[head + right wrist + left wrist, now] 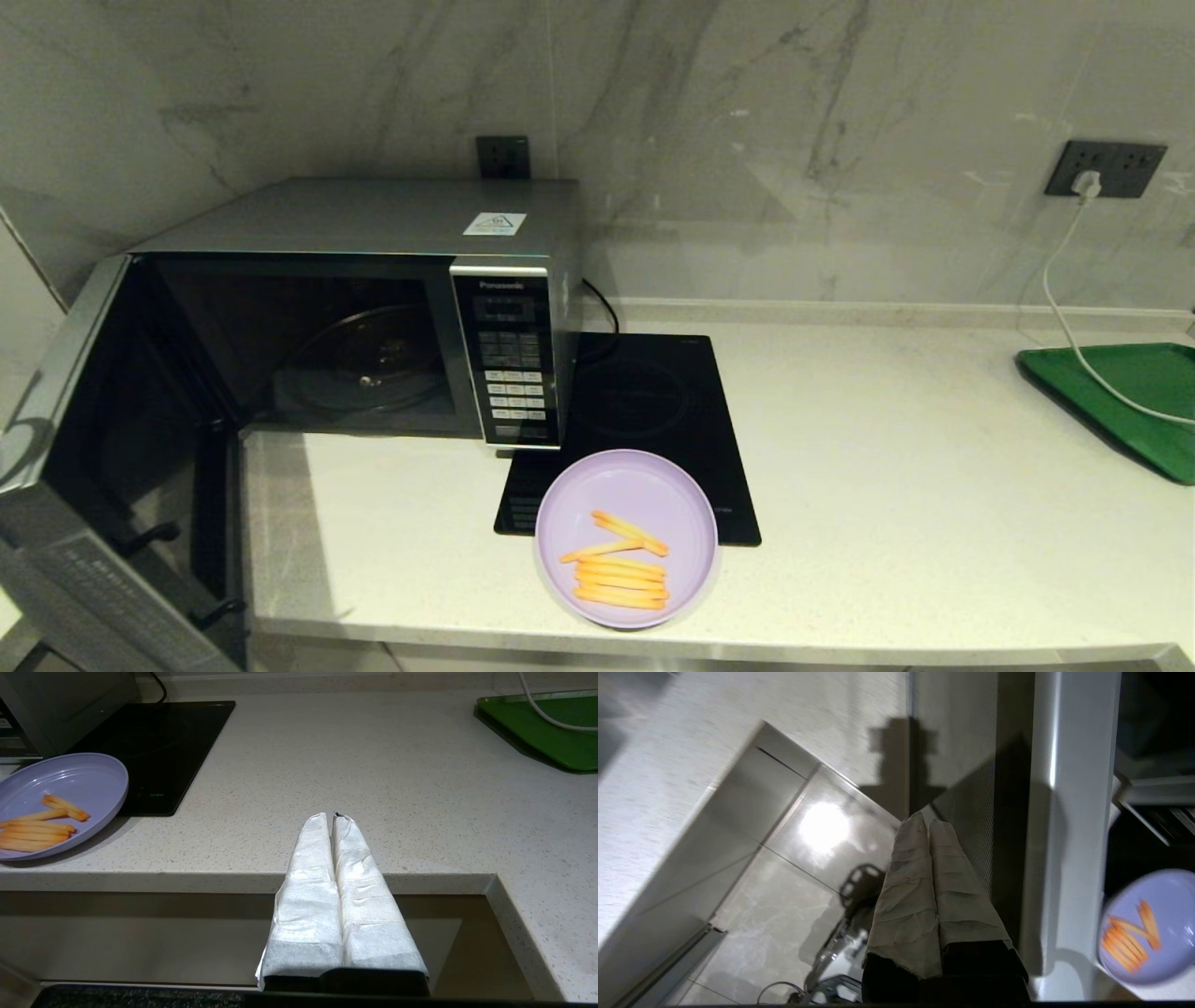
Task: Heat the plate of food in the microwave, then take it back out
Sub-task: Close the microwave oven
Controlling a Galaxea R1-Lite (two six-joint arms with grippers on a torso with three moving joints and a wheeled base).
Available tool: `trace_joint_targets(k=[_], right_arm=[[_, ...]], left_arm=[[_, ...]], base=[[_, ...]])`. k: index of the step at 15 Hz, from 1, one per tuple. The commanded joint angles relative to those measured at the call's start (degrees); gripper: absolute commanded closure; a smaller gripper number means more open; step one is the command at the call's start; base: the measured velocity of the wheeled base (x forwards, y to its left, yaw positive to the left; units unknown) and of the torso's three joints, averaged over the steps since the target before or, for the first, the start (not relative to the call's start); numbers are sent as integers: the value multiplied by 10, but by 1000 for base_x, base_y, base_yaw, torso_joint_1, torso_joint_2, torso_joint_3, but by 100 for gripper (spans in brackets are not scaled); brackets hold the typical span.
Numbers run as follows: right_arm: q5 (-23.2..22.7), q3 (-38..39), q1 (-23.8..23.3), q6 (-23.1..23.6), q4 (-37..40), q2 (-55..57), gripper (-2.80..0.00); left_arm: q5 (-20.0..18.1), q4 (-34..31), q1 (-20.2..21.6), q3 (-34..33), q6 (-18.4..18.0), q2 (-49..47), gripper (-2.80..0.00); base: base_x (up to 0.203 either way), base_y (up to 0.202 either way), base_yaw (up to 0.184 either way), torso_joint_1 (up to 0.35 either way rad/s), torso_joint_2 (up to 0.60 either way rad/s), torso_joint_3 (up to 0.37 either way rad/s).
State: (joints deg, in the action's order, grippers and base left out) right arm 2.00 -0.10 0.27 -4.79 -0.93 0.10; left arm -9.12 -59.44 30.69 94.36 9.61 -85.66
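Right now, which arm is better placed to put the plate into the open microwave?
Probably the right: the open microwave door is between the left gripper and the plate of food.

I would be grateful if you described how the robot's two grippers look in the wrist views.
Both look alike. The left gripper has two long tapering fingers wrapped in creased off-white tape or cloth, on a black base. The right gripper has the same pale wrapped fingers and black mount. No cables or markings show on either.

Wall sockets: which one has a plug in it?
The right-hand socket, above the green tray, holds a white plug with its cable. The one behind the microwave shows none.
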Motion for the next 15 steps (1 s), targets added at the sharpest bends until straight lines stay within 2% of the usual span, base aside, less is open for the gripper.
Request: trace_joint_targets(k=[1,4,10,12,15], right_arm=[[0,0,1,0,0,0,0],[0,0,0,0,0,0,0],[0,0,0,0,0,0,0],[0,0,0,0,0,0,0],[0,0,0,0,0,0,0]], left_arm=[[1,-13,-36,-34,7,37,0],[-1,-17,-93,-76,10,57,0],[4,3,-261,-116,54,68,0],[3,74,-299,-138,56,67,0],[6,231,-362,-191,48,65,0]], base=[[0,0,0,0,0,0],[0,0,0,0,0,0],[0,0,0,0,0,0],[0,0,0,0,0,0],[0,0,0,0,0,0]])
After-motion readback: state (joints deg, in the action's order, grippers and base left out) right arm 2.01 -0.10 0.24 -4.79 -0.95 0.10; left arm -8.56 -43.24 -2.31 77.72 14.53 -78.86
